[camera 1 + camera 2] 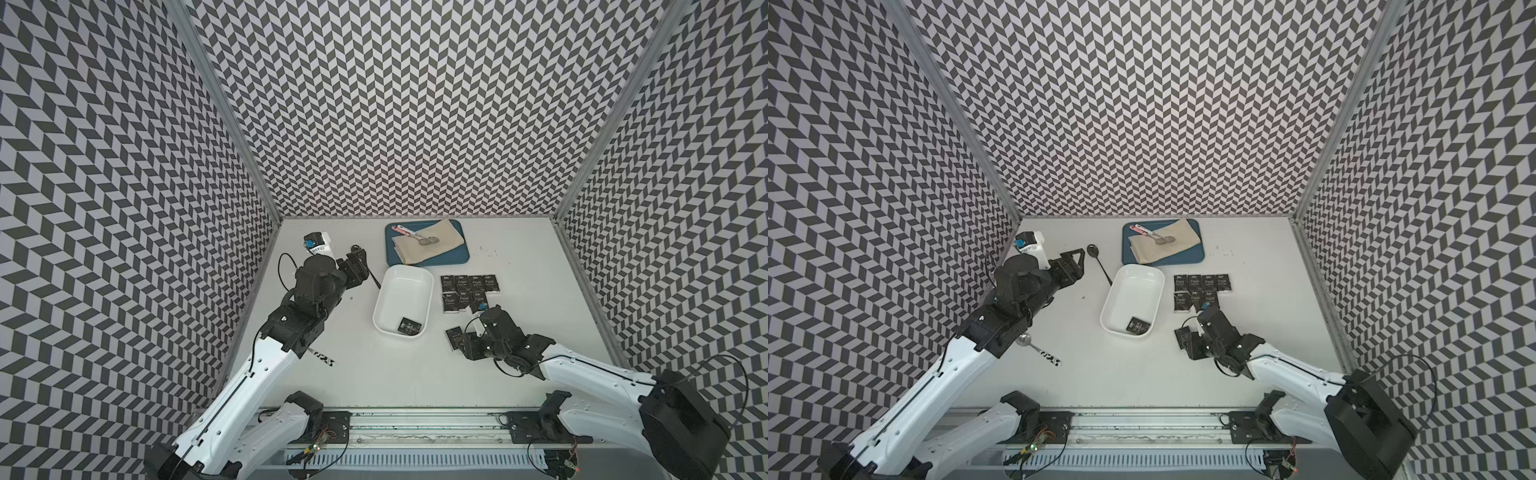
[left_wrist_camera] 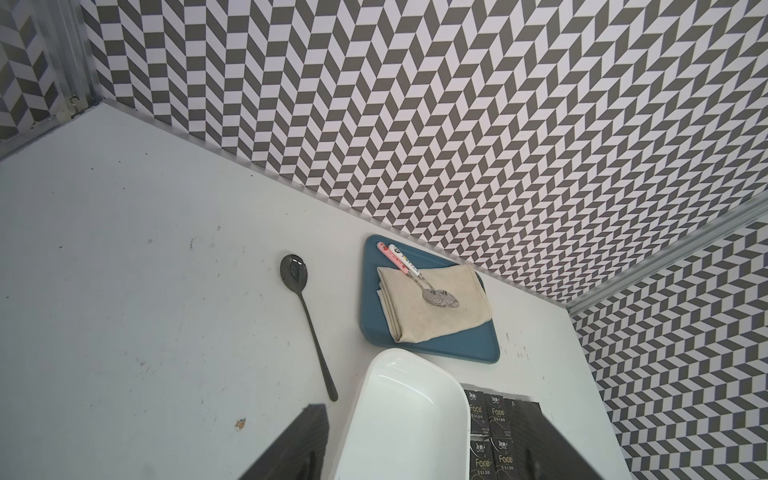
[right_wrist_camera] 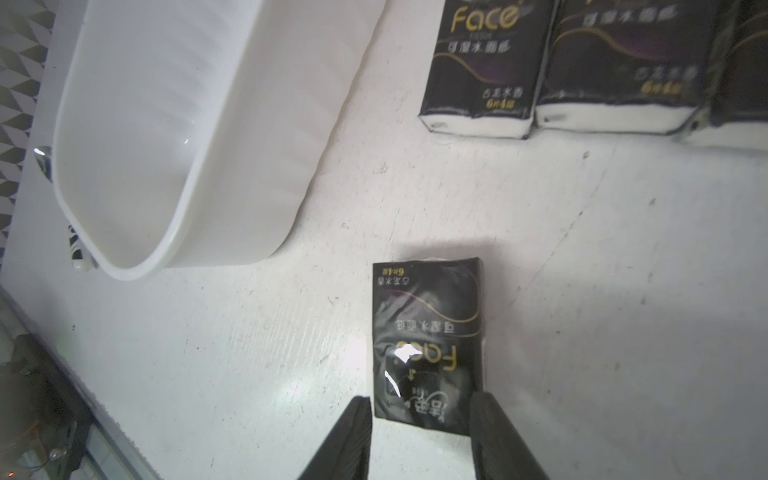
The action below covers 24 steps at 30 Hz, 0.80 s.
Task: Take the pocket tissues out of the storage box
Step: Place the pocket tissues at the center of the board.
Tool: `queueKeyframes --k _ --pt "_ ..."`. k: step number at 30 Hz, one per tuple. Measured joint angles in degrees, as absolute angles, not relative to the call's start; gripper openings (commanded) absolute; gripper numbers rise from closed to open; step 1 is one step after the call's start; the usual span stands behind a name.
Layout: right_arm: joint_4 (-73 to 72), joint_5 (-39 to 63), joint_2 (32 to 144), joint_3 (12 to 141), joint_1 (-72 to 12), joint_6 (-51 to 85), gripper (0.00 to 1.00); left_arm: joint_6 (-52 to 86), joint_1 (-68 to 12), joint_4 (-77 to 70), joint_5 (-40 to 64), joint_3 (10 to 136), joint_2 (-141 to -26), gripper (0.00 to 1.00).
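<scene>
Clock centred on the storage box (image 1: 402, 291), 12 toward the back wall.

**4 o'clock, nearest, just clear of the box:** the right jaws pinch one held packet (image 3: 424, 332) across its narrow width. The fingertips (image 3: 358, 419) flank its end. It sits low over the tabletop (image 3: 249, 353); I cannot tell whether it touches.

**Inside the box, 5 o'clock corner:** one boxed packet (image 1: 410, 326) lies flat on the floor, close against the sloping wall.

**2 to 3 o'clock, beside the box:** the laid-out packets (image 1: 462, 284) lie in two rows, edge to edge.

**10 o'clock:** the left jaws are spread and empty, hanging near a dark spoon (image 1: 1093, 250).

**12 o'clock:** a blue tray (image 1: 453, 259) with a cloth on it, not involved.

**Judgement:** the step in hand is setting down the held packet. The pocket tissues are nearly all out, with one left in the box.

**Next move:**
- Carry the held packet toward 2 o'clock, to the free end of the near row.
- Lower it flat and let go without nudging its neighbours.
- Then reach into the 5 o'clock corner, where the wall crowds the jaws.
</scene>
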<state>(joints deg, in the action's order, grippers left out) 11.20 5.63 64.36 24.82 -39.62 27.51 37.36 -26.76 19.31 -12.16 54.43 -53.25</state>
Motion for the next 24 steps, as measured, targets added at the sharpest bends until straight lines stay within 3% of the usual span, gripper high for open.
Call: queueKeyframes --k 12,24 --pt "8.1 4.6 72.1 26.9 -37.6 24.6 0.41 37.4 -27.0 19.3 -12.2 54.3 -53.3 0.74" --pt "3.1 2.6 76.0 26.8 -37.6 25.9 0.16 37.4 -27.0 18.9 -12.3 53.3 -53.3 0.74"
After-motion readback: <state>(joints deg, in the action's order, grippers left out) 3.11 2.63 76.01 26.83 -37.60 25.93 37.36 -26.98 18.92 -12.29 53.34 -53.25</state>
